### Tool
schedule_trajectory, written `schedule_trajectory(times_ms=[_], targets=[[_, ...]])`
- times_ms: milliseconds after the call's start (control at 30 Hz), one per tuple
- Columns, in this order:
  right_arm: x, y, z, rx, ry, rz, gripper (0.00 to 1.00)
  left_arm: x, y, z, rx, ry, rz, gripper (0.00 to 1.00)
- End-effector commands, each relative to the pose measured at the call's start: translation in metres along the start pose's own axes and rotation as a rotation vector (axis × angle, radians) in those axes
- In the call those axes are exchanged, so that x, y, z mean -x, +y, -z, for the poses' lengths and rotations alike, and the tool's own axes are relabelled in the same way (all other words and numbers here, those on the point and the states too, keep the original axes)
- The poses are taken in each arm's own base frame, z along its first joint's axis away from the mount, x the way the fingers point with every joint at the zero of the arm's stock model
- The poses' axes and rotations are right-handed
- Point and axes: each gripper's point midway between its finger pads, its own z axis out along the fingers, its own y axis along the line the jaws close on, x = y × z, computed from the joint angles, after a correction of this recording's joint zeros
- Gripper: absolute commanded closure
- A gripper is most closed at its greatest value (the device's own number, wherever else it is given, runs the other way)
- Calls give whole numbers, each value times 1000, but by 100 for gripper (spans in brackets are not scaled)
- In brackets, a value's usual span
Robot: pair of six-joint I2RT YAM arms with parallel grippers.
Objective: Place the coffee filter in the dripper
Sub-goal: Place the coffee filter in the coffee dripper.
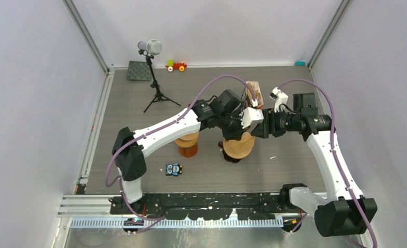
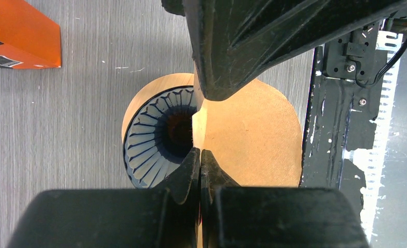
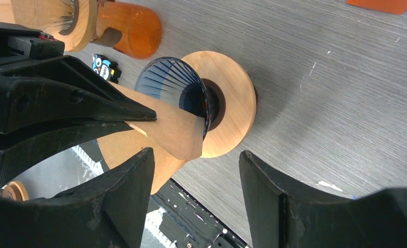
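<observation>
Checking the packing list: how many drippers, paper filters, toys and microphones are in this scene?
Drippers: 2
Paper filter: 1
Toys: 2
Microphone: 1
Total: 6

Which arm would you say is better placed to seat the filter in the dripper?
Left. The left gripper is shut on the filter at the dripper's mouth; the right gripper is open, holding nothing.
</observation>
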Motion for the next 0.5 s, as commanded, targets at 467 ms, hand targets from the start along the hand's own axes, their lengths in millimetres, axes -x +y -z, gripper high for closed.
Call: schedule_trajectory(times_ms=[467], targets=[[-4,6,-4,106,27,161,34,17,-5,8,-16,-50,-25,100]])
